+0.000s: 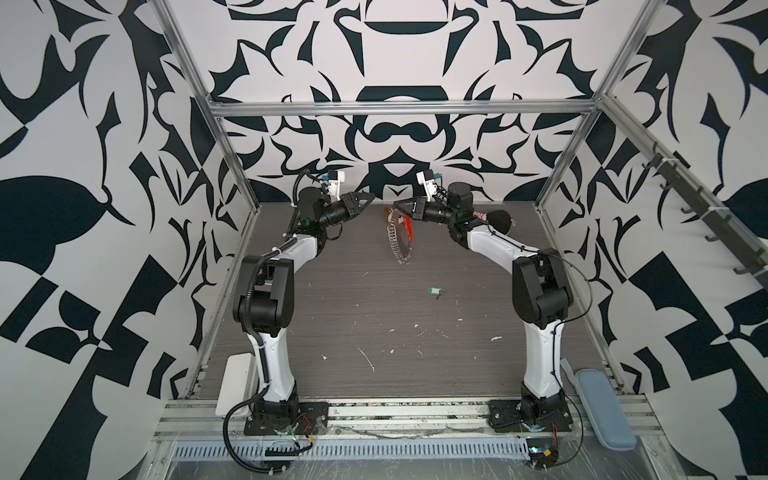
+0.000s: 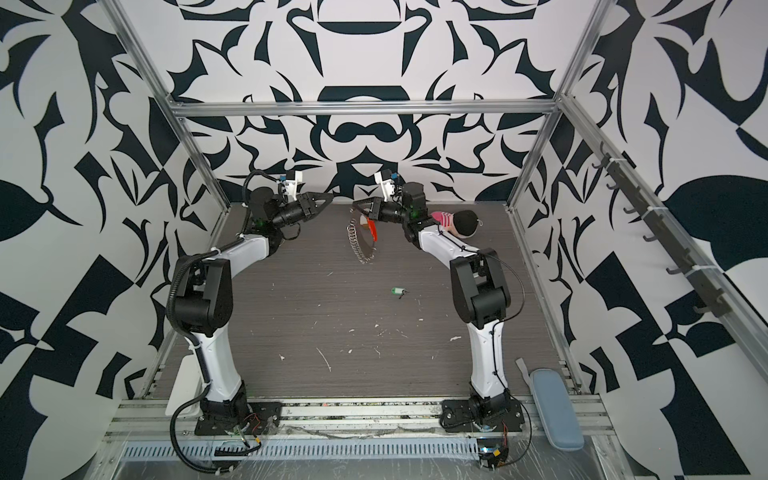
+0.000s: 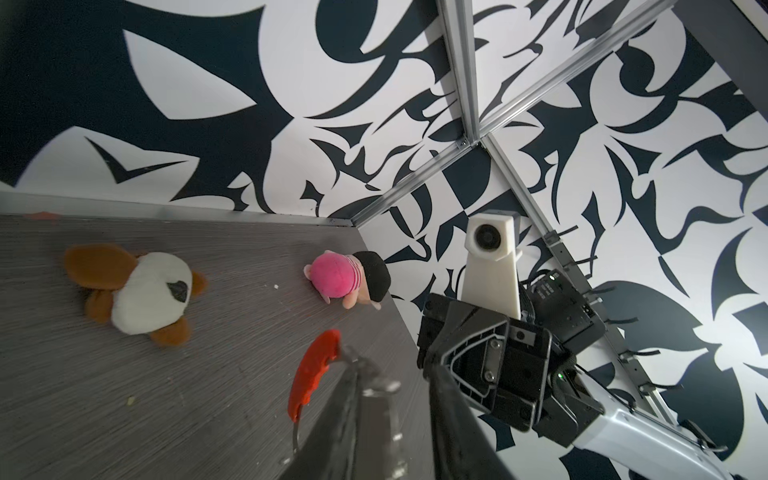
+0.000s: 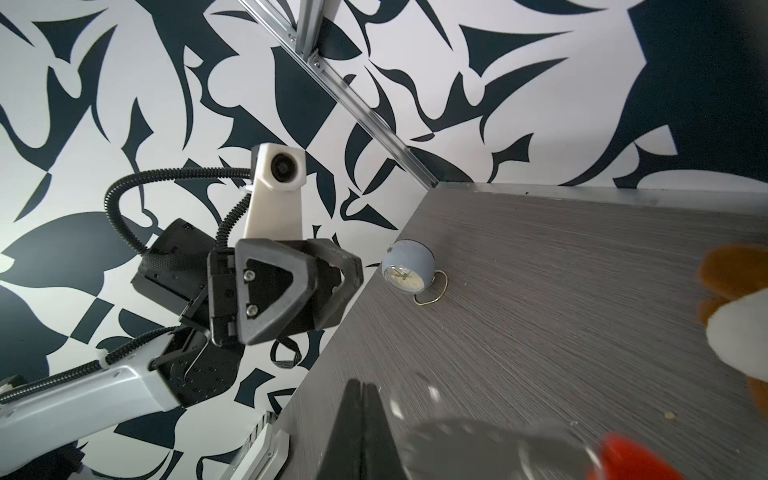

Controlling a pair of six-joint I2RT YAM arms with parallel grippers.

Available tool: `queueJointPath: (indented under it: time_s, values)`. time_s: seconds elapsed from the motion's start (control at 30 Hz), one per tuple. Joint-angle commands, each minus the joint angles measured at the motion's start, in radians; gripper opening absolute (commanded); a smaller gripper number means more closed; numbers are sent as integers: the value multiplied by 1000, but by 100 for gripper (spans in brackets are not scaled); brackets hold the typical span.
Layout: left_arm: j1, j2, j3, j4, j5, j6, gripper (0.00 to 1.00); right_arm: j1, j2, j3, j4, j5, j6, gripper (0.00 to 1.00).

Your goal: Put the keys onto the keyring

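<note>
The keyring, a silver chain of small rings [image 1: 397, 243] joined to an orange-red strip [image 1: 409, 228], hangs above the table from my right gripper [image 1: 397, 205], which is shut on its upper end. In the right wrist view the jaws [image 4: 362, 384] are pressed together and the chain [image 4: 478, 436] is a blur beside them. My left gripper [image 1: 370, 198] hovers just left of it, tip to tip, jaws partly open with nothing between them [image 3: 395, 370]. The strip [image 3: 311, 374] shows past its fingers. The green key [image 1: 435, 291] lies alone on the table mid-right, also in a top view [image 2: 398, 291].
A brown-and-white plush [image 3: 141, 291] and a pink doll with a black hat [image 1: 498, 221] lie along the back edge. A pale blue globe clock [image 4: 407, 270] stands at the back left. A light-blue case [image 1: 604, 407] and a white pad [image 1: 235, 382] flank the arm bases.
</note>
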Motion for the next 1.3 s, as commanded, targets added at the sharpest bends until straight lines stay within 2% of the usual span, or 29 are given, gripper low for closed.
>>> queueJointPath:
  time_s: [0.0,0.17,0.23,0.33,0.4,0.47,0.57,0.7,0.8,0.9,1.27]
  values:
    - [-13,19,46,-15,35,5,33,0,-16,48,114,-27,31,0]
    - [-10,54,88,-35,44,-1,34,-5,-7,48,87,5,19,0]
    - [-1,39,69,-72,27,37,34,-7,0,56,-24,49,-40,0]
    - [1,-6,18,-205,-34,165,34,6,30,96,-269,158,-149,0]
    - [1,-30,-7,-295,-87,229,34,27,61,131,-435,286,-237,0]
    - [3,-50,-38,-332,-127,254,34,43,98,148,-512,361,-276,0]
    - [3,-70,-82,-357,-157,278,34,55,157,144,-529,409,-275,0]
    - [3,-90,-133,-362,-165,285,34,68,215,149,-567,400,-287,1]
    - [4,-108,-175,-345,-171,287,34,80,227,131,-581,414,-314,10]
    - [6,-121,-204,-340,-171,289,34,94,238,107,-597,413,-322,15]
    - [27,-161,-273,-325,-164,299,34,216,132,-122,-630,452,-381,16]
